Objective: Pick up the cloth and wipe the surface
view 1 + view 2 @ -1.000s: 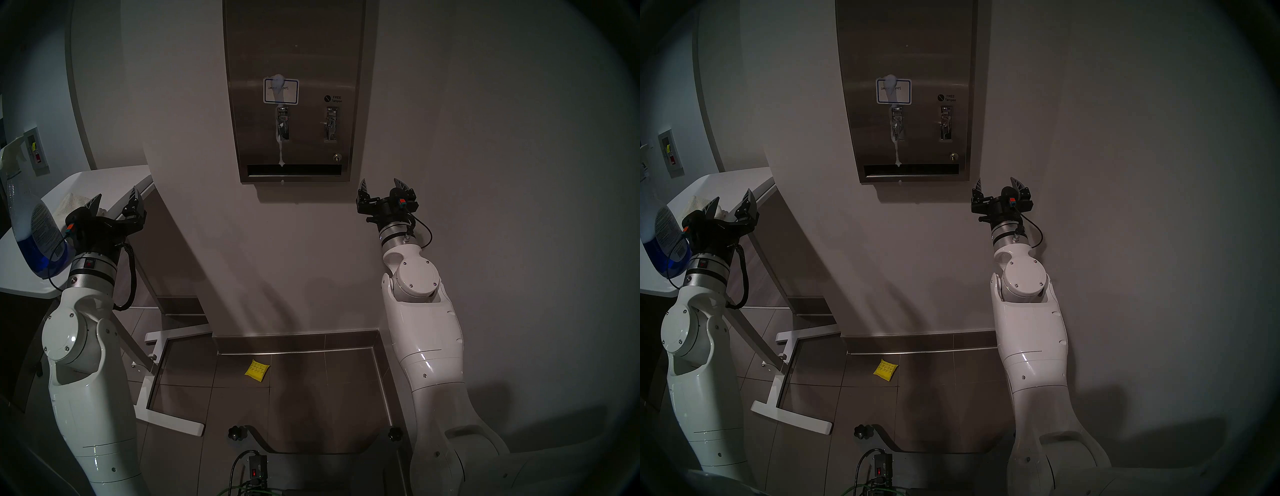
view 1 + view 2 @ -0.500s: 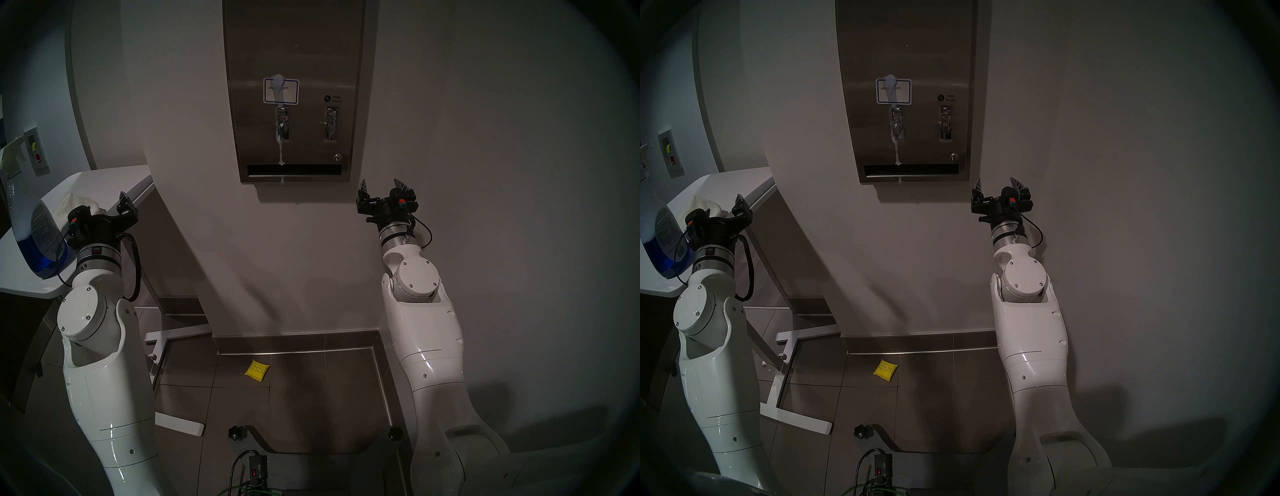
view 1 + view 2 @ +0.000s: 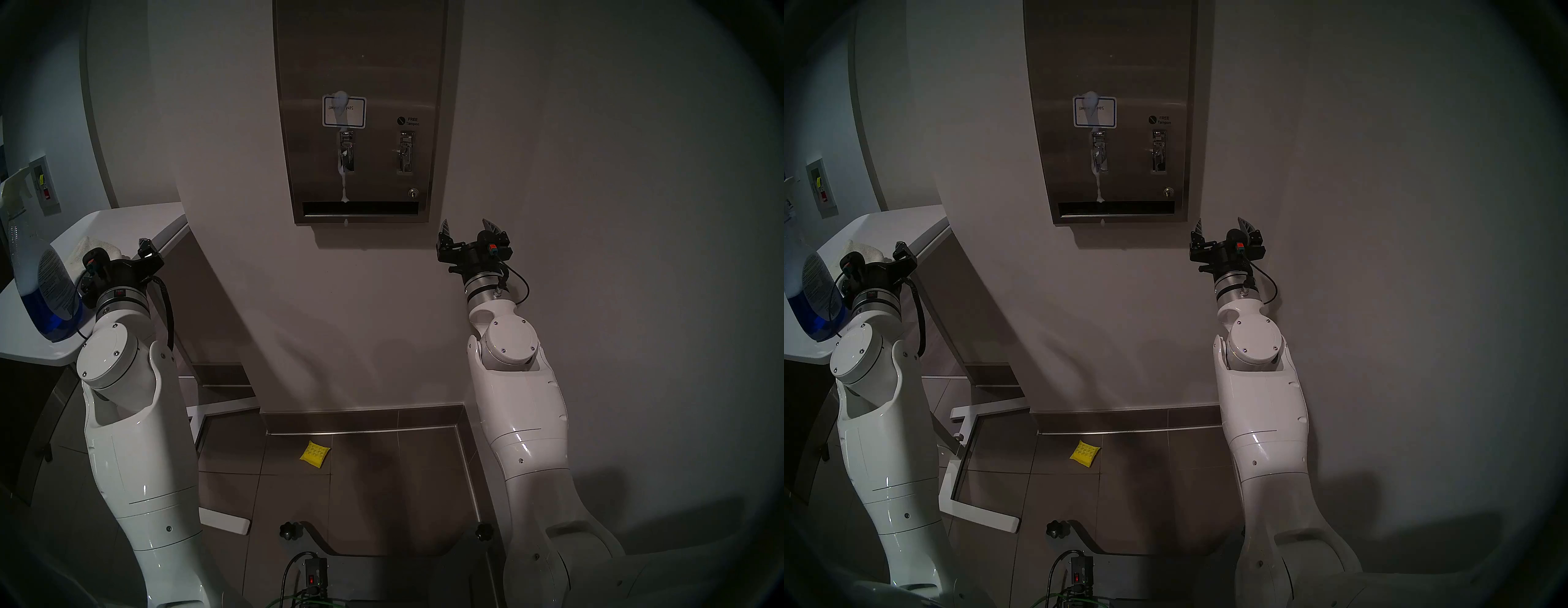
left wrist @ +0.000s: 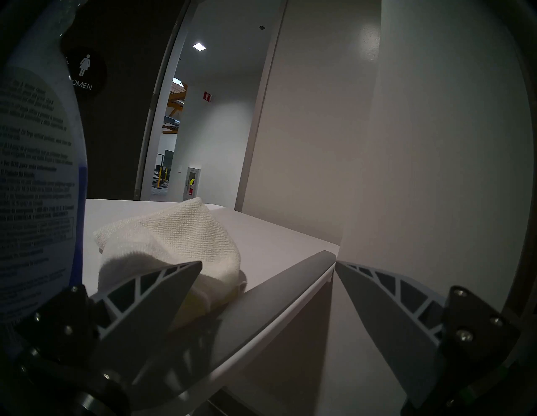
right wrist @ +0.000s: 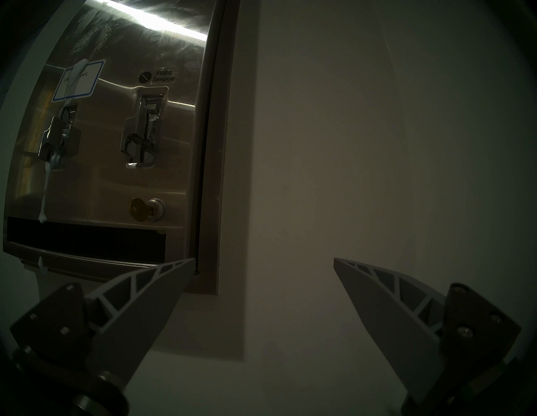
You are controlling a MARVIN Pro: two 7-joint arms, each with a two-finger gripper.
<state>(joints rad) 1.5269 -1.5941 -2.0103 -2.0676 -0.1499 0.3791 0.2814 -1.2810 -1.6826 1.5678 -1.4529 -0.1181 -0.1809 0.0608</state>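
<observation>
The off-white terry cloth [image 4: 174, 241] lies bunched on the white table near its edge, also seen from the head [image 3: 91, 248] [image 3: 864, 250]. My left gripper [image 4: 268, 263] [image 3: 121, 251] is open just short of it. One finger overlaps the cloth's near side and the other hangs off the table's edge. The surface, a steel wall dispenser [image 3: 360, 63] [image 3: 1110, 55] [image 5: 116, 180], carries a white foam streak [image 3: 344, 187] from its blue-bordered label down to the dark slot. My right gripper [image 3: 465, 225] [image 3: 1221, 221] [image 5: 263, 260] is open below the dispenser's right corner, holding nothing.
A spray bottle with blue liquid [image 3: 42, 288] [image 4: 37, 174] stands on the white table [image 3: 140, 220] close to the left of my left wrist. A yellow pad [image 3: 315, 454] lies on the tiled floor. The table's white base [image 3: 220, 520] sits on the floor.
My left arm has swung its gripper lower and closer to the cloth at the table's edge, still open. The right arm has not moved.
</observation>
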